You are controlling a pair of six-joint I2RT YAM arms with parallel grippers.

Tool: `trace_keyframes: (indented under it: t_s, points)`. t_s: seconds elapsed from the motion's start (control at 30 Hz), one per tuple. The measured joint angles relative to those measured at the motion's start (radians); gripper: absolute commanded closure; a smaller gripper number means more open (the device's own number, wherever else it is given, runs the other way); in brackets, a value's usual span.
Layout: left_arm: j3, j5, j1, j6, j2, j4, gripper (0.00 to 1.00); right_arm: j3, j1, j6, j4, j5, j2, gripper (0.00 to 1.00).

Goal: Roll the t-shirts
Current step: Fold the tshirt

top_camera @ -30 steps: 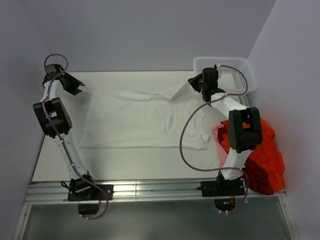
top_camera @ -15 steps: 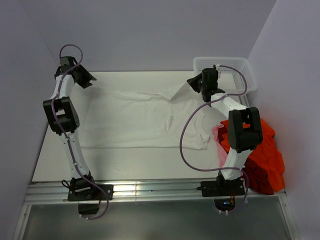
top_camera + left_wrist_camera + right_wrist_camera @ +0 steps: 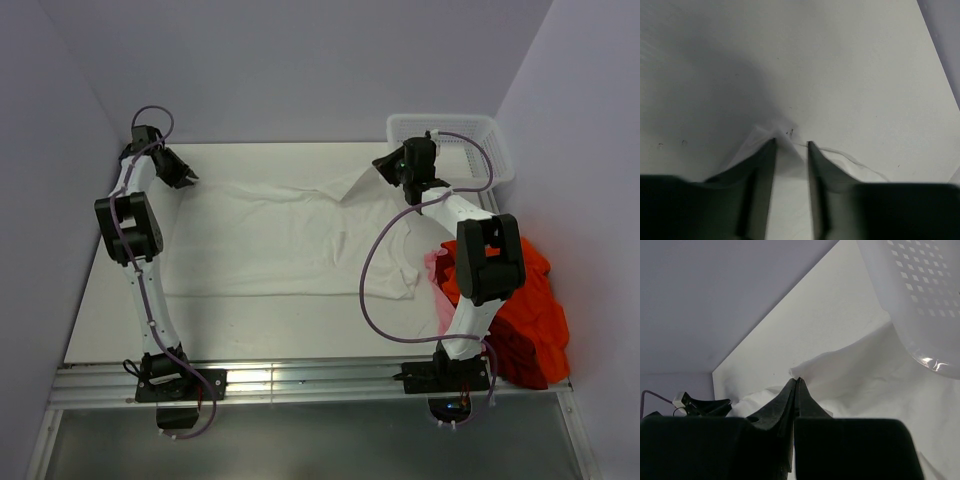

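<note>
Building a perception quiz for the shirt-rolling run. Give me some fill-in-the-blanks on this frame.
1. The shirt spread on the table is ___.
2. The basket stands at the table's far ___ corner.
3. The pile beside the right arm's base is coloured ___.
4. The right gripper is ___ on the shirt's edge, while the left gripper is open around a corner.

Missing words: white, right, orange, shut.
</note>
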Motion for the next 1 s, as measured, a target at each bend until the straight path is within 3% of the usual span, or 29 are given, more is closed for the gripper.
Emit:
trace_keyframes:
  t_s: [0.1,0.23,0.47,0.63,1.0]
  points:
    - [0.000,0.000,-0.011,0.014,0.000,0.000,0.90,0.000,0.000,0.000,0.001,-0.005,0.000,1.00]
    - [-0.002,-0.010,-0.024,0.030,0.000,0.000,1.00,0.000,0.000,0.000,0.001,-0.006,0.000,1.00]
    - [-0.026,-0.085,-0.048,0.056,-0.006,-0.008,1.00,0.000,0.000,0.000,0.000,-0.006,0.000,1.00]
    - [-0.095,-0.181,-0.060,0.072,-0.076,-0.012,1.00,-0.003,0.000,0.000,-0.002,-0.005,0.000,1.00]
    - [-0.097,-0.407,-0.091,0.106,-0.128,-0.091,1.00,-0.028,-0.012,0.025,-0.012,0.011,-0.001,1.00]
